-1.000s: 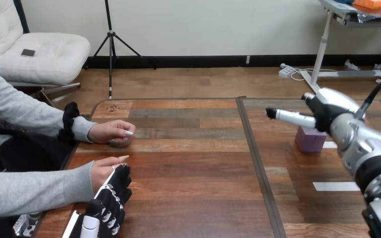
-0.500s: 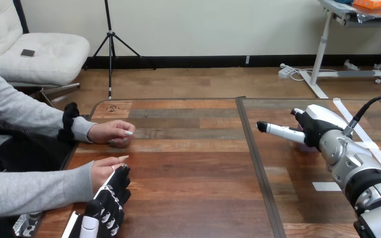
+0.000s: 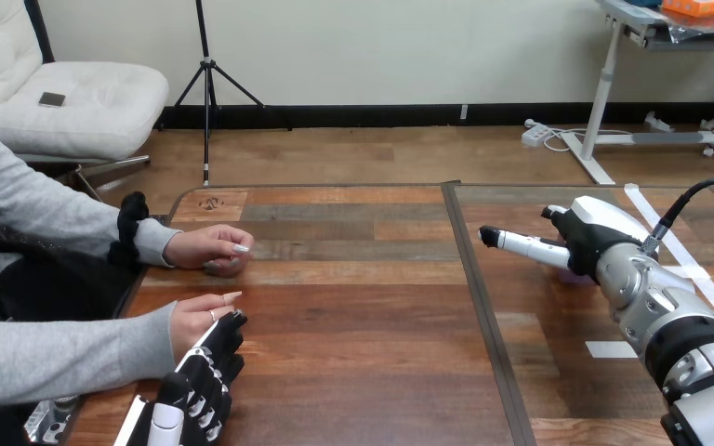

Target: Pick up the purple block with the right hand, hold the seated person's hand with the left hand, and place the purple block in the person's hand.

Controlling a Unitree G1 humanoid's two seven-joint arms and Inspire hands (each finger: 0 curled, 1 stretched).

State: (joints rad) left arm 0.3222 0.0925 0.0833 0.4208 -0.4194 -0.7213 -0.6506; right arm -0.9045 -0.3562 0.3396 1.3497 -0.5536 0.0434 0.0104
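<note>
Purple block (image 3: 572,276) mostly hidden behind right robot hand (image 3: 586,237) (sliver shows).

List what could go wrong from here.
1. The right hand covers most of the purple block, so its grip cannot be checked; a poor grasp might knock or drop the block.
2. The person's hand at the view's lower left, beside the left hand, does not look turned palm up, so the block may have nowhere to rest.
3. The block sits far across the table from that hand; a loose grip may slip on the way.
</note>
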